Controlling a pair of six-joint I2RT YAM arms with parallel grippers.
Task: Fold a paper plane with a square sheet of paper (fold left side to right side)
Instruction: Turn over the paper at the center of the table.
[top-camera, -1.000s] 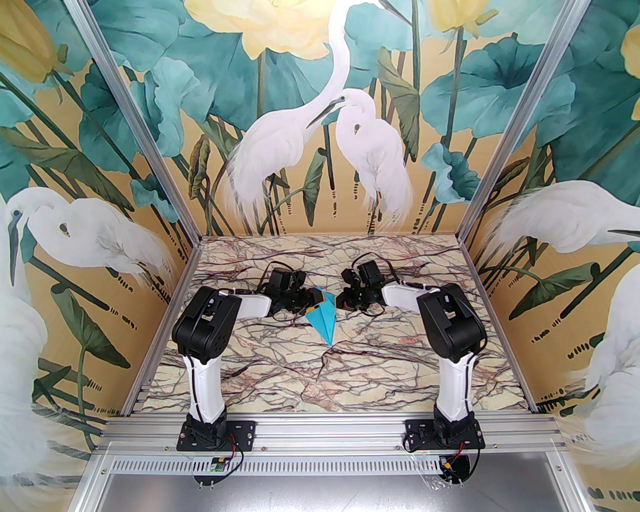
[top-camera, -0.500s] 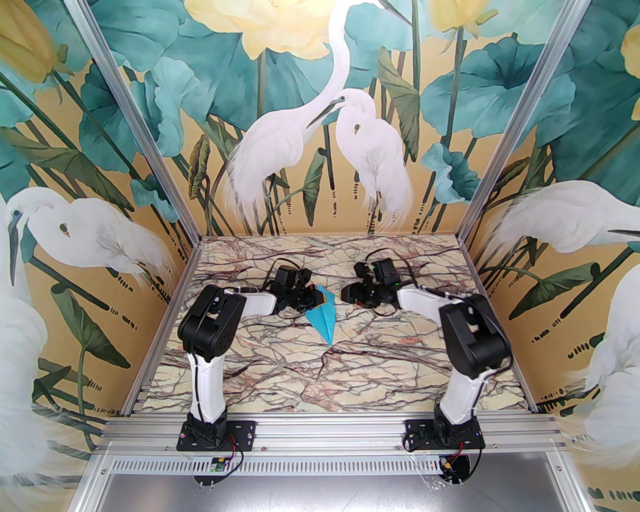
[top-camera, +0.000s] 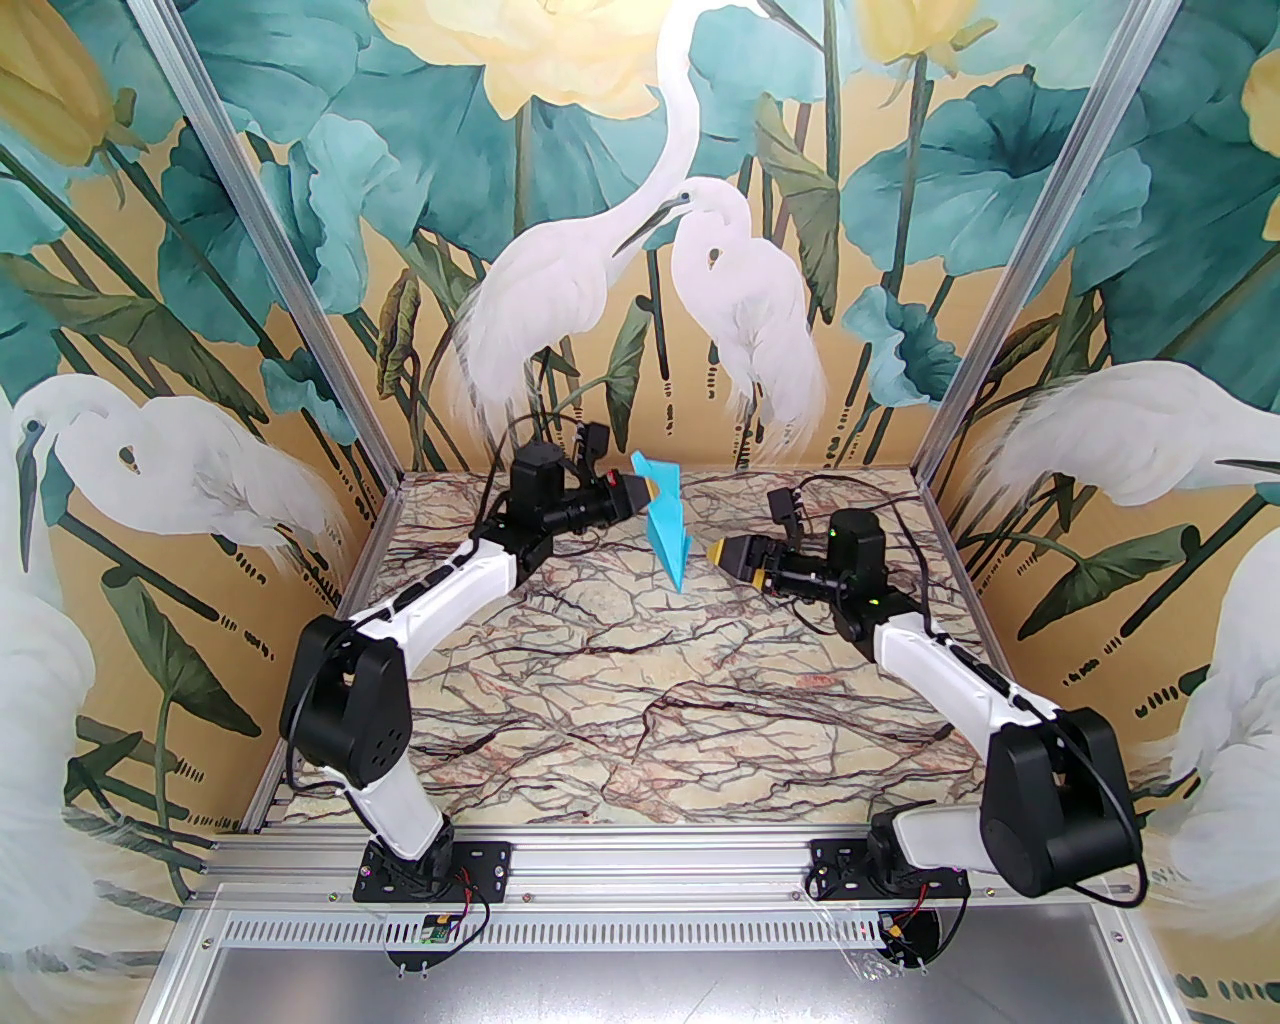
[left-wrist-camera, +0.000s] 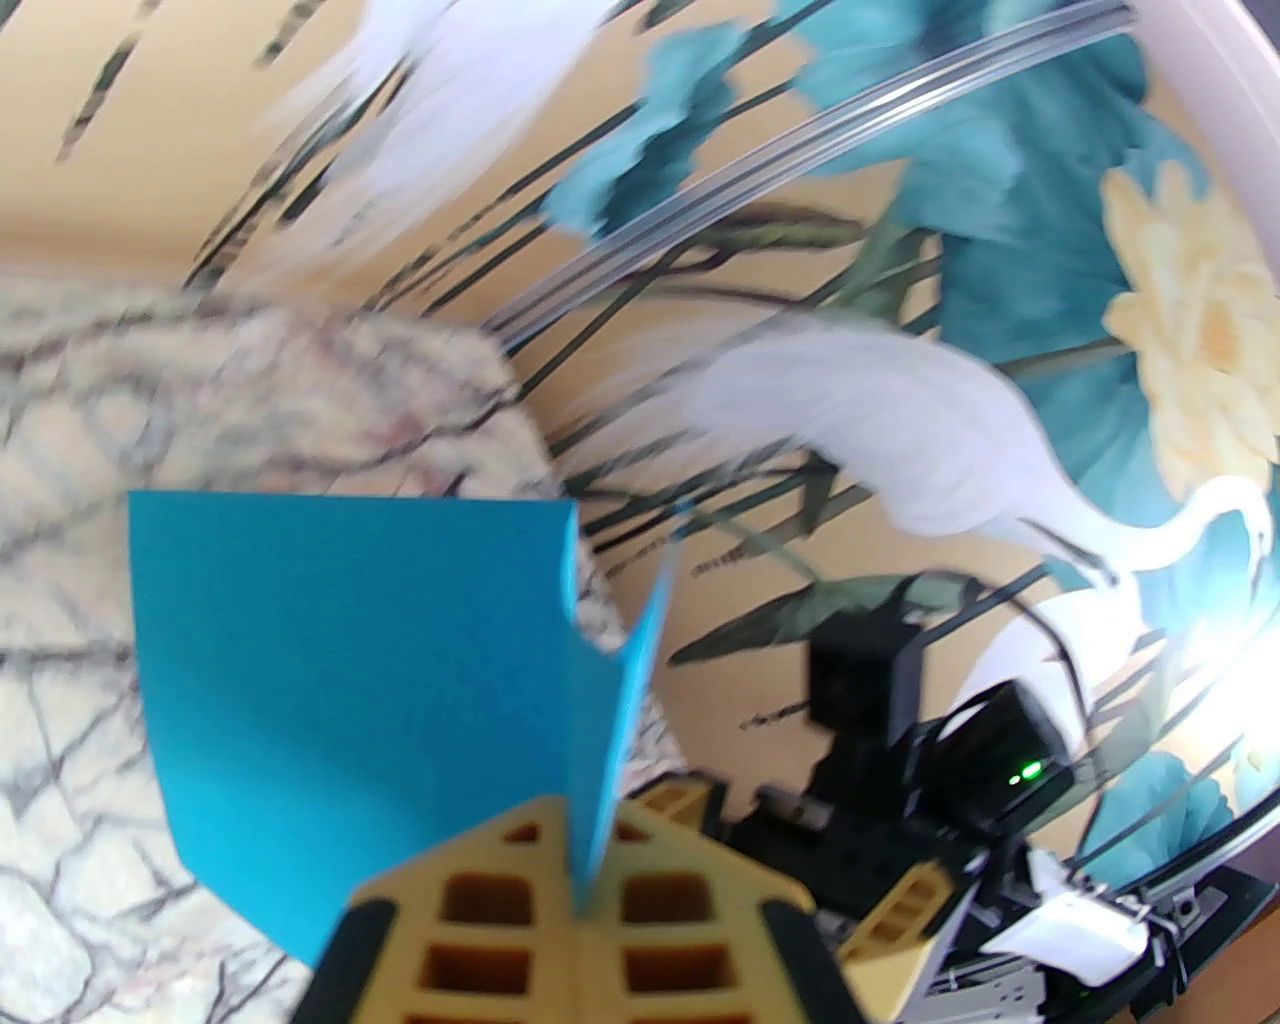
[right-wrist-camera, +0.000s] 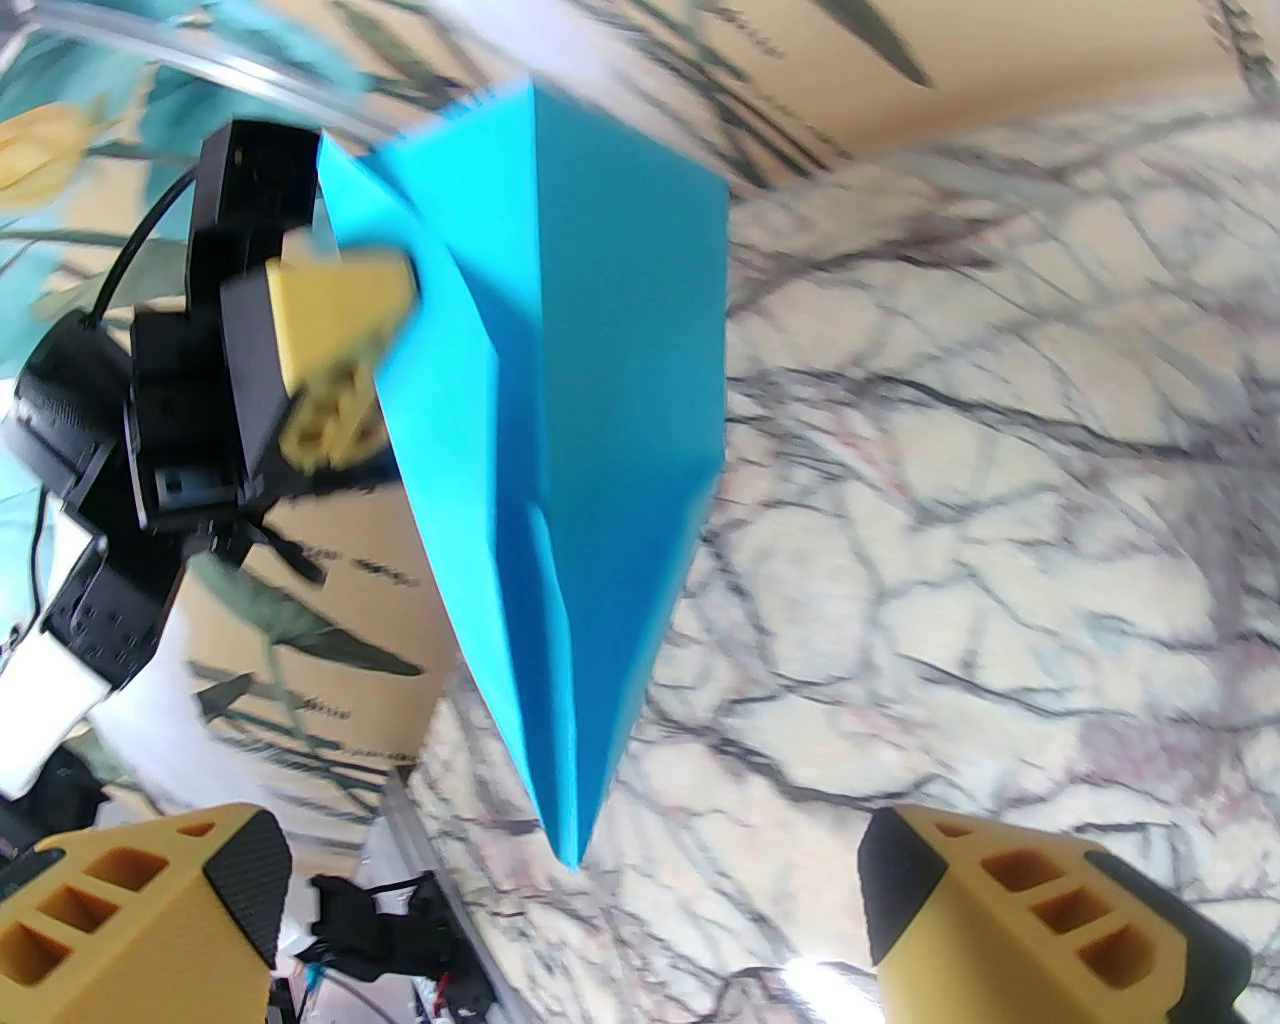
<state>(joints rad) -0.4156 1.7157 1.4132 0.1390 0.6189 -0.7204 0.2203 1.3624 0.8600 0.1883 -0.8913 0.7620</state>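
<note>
Marbled worktop spreads beneath both arms. Nearer, at four o'clock of the paper plane, the right jaws stand released, wide apart and empty. Beyond, the turquoise plane hangs nose-down above the worktop's far half, its tail clenched in the left jaws at ten o'clock. Folding looks done; best carry it gently, grip kept on the layered crease, wings uncrushed.
</note>
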